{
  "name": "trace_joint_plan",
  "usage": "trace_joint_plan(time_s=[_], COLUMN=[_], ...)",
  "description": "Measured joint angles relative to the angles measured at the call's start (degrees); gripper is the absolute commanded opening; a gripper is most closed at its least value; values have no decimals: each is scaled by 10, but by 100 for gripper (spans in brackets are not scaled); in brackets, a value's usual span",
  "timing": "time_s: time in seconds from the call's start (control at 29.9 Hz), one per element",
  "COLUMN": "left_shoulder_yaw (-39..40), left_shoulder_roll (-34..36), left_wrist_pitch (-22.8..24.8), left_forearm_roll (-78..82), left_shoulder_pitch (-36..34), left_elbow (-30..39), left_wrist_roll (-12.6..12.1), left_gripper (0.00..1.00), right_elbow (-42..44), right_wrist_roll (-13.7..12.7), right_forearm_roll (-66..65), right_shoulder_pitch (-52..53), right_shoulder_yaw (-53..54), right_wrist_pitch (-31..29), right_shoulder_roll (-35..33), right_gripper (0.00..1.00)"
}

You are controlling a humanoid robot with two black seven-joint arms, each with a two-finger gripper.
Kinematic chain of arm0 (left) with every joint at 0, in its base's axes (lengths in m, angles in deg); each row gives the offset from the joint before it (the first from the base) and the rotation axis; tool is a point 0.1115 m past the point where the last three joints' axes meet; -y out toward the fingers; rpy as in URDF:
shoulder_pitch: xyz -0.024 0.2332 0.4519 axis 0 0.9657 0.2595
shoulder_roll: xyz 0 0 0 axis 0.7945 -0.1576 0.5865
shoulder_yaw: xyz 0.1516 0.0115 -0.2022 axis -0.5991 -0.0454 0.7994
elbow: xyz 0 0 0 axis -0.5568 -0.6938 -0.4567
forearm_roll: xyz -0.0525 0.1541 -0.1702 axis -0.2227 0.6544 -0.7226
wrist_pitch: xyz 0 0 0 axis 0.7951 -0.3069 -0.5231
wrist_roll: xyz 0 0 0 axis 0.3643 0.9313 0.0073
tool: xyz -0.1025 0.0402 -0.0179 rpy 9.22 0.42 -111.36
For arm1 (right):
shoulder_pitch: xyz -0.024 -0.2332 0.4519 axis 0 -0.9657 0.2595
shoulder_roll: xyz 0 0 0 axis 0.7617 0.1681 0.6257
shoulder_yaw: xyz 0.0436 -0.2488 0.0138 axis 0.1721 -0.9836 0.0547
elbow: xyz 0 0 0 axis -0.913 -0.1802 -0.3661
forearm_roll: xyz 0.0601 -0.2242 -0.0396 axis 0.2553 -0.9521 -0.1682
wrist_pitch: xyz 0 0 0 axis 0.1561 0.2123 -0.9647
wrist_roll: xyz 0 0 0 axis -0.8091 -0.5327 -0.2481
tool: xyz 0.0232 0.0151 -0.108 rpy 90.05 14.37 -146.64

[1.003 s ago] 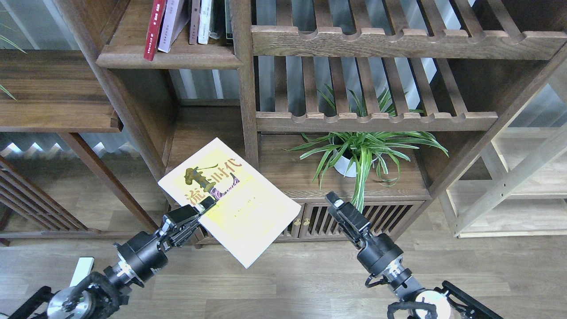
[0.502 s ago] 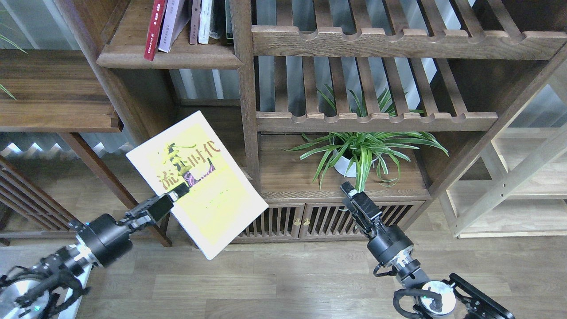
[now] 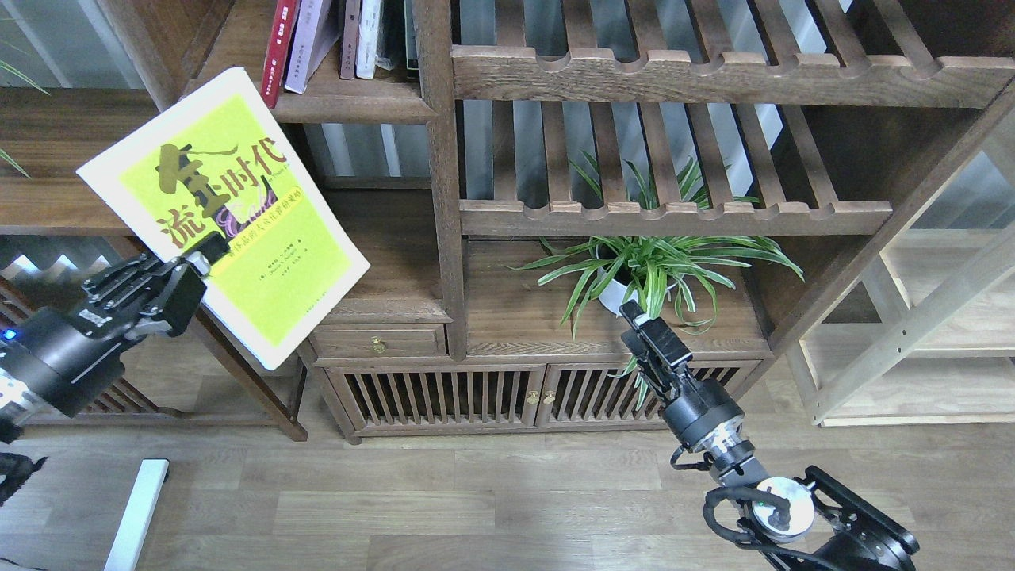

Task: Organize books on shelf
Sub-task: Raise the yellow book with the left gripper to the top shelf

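Observation:
My left gripper (image 3: 208, 255) is shut on the large yellow-green book (image 3: 230, 206), holding it by its lower left edge, cover facing me, tilted, in the air at the left. The book's top corner overlaps the front lip of the dark-brown shelf (image 3: 349, 103) at the top. On that shelf a red book (image 3: 279, 47) and a pale book (image 3: 308, 44) lean to the right, next to thin brown, white and dark-spined books (image 3: 366, 36). My right gripper (image 3: 634, 315) is low at the right, in front of the cabinet; its fingers look closed together and hold nothing.
A potted spider plant (image 3: 642, 274) stands on the low cabinet (image 3: 515, 349) just behind my right gripper. Slatted shelves with scalloped rails (image 3: 674, 214) fill the right side. A drawer with a brass knob (image 3: 379, 344) sits under the open compartment. A flat wooden ledge (image 3: 71, 151) is at the far left.
My left arm has swung up and to the left, carrying the yellow-green book from in front of the cabinet up toward the top shelf. My right gripper has edged slightly right.

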Motion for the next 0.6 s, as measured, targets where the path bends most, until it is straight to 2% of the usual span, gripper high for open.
trace_joint_plan(time_s=[0.17,0.3,0.4,0.6], left_shoulder_yaw=[12,30,48,97], left_shoulder_roll=[-32,-93,-108,-84], left_wrist_pitch=[0,0,0,0], left_forearm_roll=[40,91,102,105], left_shoulder_pitch=[0,-1,-4,-31], left_elbow=[-2,-3,0,0], left_wrist_roll=[26,33,26,-3], left_gripper=[2,1,1,1], right_elbow=[0,0,0,-1], right_wrist_roll=[0,1,1,0], right_forearm_roll=[3,3,4,4], right_shoulder_pitch=[2,2,2,2], right_shoulder_yaw=[3,8,23,39], right_wrist_pitch=[0,0,0,0], right_shoulder_roll=[1,2,0,1], right_gripper=[81,81,81,81])
